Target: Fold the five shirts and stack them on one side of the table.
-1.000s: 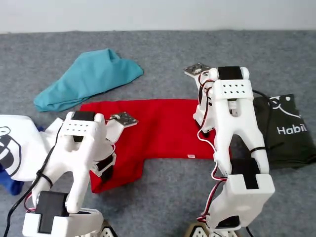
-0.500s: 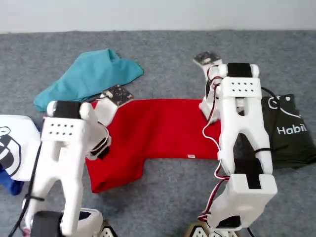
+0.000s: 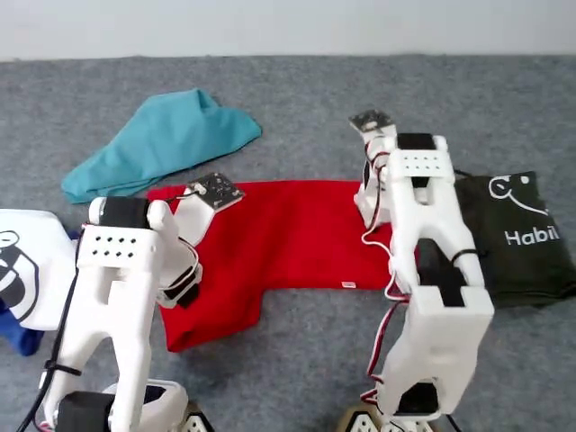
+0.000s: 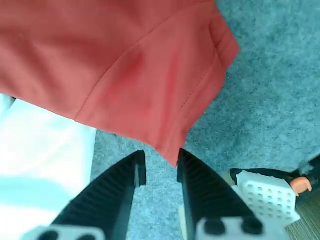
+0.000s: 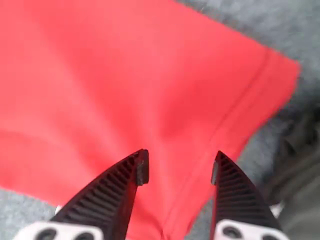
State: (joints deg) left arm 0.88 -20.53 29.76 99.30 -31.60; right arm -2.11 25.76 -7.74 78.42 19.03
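Observation:
A red shirt lies spread flat mid-table. My left gripper hangs over its left side. In the left wrist view the left gripper is open by a narrow gap, and the corner of a hemmed red sleeve lies just before the fingertips. My right gripper hovers over the shirt's right edge. It stands partly open above the red cloth, holding nothing. A teal shirt lies crumpled at the back left, a white shirt at the left edge and a black shirt on the right.
Grey carpet-like table cover runs to a pale wall at the back. A bit of blue cloth peeks from under the white shirt. The white shirt borders the red sleeve. The black shirt lies just beside the red hem.
My left arm has swung left and stretched toward the back, over the red shirt's left side. The right arm shifted slightly sideways and back. The shirts lie as before.

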